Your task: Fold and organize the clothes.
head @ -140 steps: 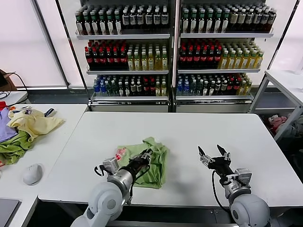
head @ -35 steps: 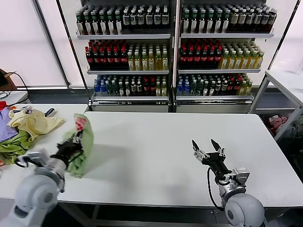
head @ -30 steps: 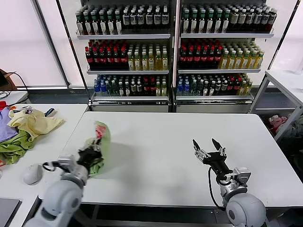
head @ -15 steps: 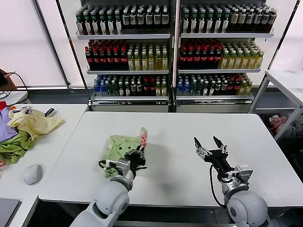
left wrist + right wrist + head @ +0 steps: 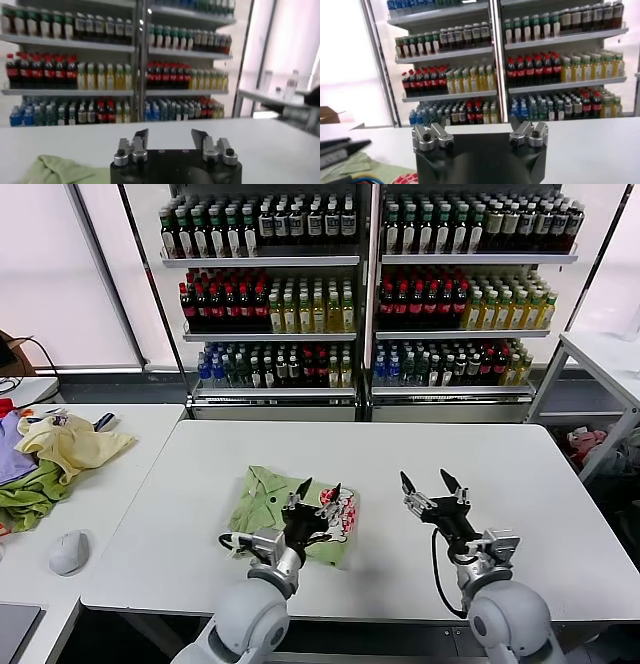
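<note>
The green shirt [image 5: 295, 502] lies folded on the surface [image 5: 500, 454], long axis running 10 to 4 o'clock. The left pincer [image 5: 320, 490] hovers released over its 3 o'clock end, nearer; the right pincer [image 5: 424, 483], spread empty, sits apart at 3 o'clock.

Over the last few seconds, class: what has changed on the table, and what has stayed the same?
The left gripper swung the shirt towards the table's left edge, carried it back towards the middle, laid it down flatter with the red print showing, and let go; its jaws now stand open above the cloth. The right gripper stayed open, hovering over the table. The side pile of clothes and the mouse did not move.
</note>
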Motion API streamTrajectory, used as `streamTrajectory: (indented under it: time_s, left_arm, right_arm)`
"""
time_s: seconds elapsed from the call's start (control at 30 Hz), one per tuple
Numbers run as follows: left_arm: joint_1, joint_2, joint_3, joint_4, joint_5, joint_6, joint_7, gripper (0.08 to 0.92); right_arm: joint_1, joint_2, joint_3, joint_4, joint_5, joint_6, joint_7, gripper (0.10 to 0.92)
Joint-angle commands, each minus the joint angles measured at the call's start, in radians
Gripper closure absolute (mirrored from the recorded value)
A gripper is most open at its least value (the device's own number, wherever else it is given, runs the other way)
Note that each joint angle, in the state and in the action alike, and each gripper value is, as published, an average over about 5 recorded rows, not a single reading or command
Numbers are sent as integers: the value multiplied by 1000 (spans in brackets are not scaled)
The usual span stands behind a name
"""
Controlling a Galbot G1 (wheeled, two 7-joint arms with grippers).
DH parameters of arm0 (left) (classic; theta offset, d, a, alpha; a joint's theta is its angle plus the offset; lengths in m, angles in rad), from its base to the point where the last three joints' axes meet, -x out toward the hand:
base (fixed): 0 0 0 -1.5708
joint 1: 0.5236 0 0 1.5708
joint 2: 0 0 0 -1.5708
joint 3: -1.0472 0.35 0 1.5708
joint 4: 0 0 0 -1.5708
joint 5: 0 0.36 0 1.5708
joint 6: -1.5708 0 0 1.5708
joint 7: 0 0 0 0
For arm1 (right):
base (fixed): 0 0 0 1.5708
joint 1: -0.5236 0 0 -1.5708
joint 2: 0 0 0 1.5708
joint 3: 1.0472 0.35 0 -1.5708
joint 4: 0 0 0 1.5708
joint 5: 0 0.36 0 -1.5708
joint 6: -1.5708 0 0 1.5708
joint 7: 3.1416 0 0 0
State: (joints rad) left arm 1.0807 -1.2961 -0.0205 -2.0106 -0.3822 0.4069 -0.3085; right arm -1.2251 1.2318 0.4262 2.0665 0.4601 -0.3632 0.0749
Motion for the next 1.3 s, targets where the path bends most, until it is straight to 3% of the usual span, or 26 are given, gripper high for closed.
streamTrajectory:
  time_s: [0.03,0.17,0.27,0.7,1.03,1.3]
  left_arm:
    - [272,58,-269,-155,72,-161,-25,320]
    - [363,82,-399,-154,103,-198,-52,213]
    - [407,81,-454,-157,102,-209,-62,183]
    - [424,56,-443,-156,101,-213,-70,177]
    - [426,51,-418,-156,103,-212,-70,177]
    - [435,39,-408,-166,105,-205,-67,177]
  right_arm:
    - [177,104,-265,-241,-124,-54,129,203]
    - [237,174,-329,-364,-168,-105,206,203]
    - [244,212,-354,-415,-187,-117,251,203]
    - [205,238,-398,-418,-191,-138,304,222]
    - [235,151,-345,-406,-180,-132,212,490]
    - [393,11,-294,-528,-245,-76,83,655]
